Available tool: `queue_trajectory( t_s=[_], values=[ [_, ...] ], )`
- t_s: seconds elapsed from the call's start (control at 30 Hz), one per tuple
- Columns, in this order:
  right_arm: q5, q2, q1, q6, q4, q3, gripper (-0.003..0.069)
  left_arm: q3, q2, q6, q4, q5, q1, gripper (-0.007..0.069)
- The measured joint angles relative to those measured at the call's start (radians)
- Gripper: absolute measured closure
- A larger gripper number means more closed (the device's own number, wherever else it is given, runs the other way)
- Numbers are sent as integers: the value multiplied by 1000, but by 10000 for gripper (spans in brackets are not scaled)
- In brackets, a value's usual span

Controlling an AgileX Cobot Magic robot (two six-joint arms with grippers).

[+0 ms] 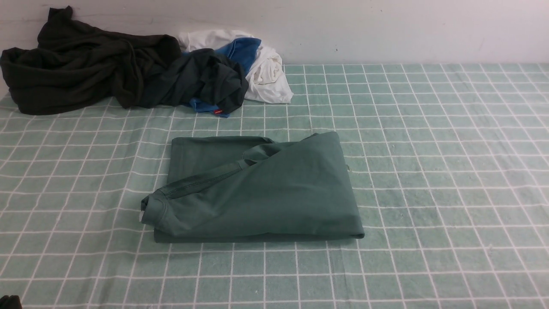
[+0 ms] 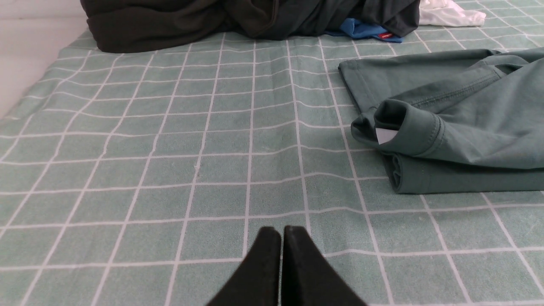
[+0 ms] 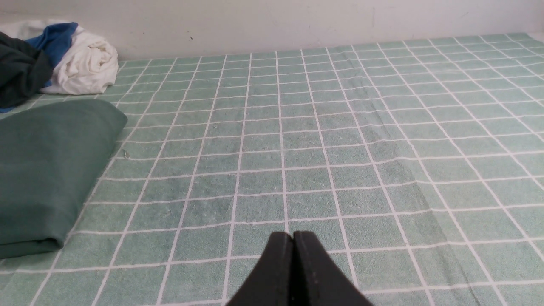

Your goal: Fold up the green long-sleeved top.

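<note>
Green cotton top (image 1: 257,189) lies mid-table on the checked table cover (image 1: 429,171), already folded into a compact, roughly rectangular packet. Judged: fold essentially complete; only tidying could remain.

Layout, front view: packet's long axis runs approx. left-right, slightly skewed. Top layer sits diagonally over the lower layers, so edges don't line up at the far-left corner. Collar end w/ white label (image 2: 386,136) points to robot's left; smooth folded edge faces right.

Left claw (image 2: 280,231): tips pressed together, holding nothing, above bare table. Top lies ahead and toward robot's right of it, collar end nearest, clearly apart, no contact.

Right claw (image 3: 293,236): tips pressed together, holding nothing. Top's folded edge (image 3: 51,170) lies ahead and toward robot's left of it, also apart.

Neither claw shows in front view; both sit at the near side of table, one either side of packet. Which arm is nearer: cannot tell reliably. Judged: left arm is better placed for any correction, since the untidy collar end faces it.

Non-task items: dark garment heap (image 1: 85,68) plus white/blue cloth (image 1: 257,64) at far-left by wall, well apart from top. No interference expected.

Risk, judged: any nudge at the collar end could drag the loose top layer and open the fold.
</note>
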Motion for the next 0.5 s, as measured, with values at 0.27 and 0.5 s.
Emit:
queue_trajectory(
  t_s=[0.27, 0.5],
  values=[
    [0, 0, 0, 0, 0, 0, 673, 0, 0, 0, 0, 0, 0, 628],
    [0, 0, 0, 21, 0, 0, 673, 0, 0, 0, 0, 0, 0, 628]
  ],
)
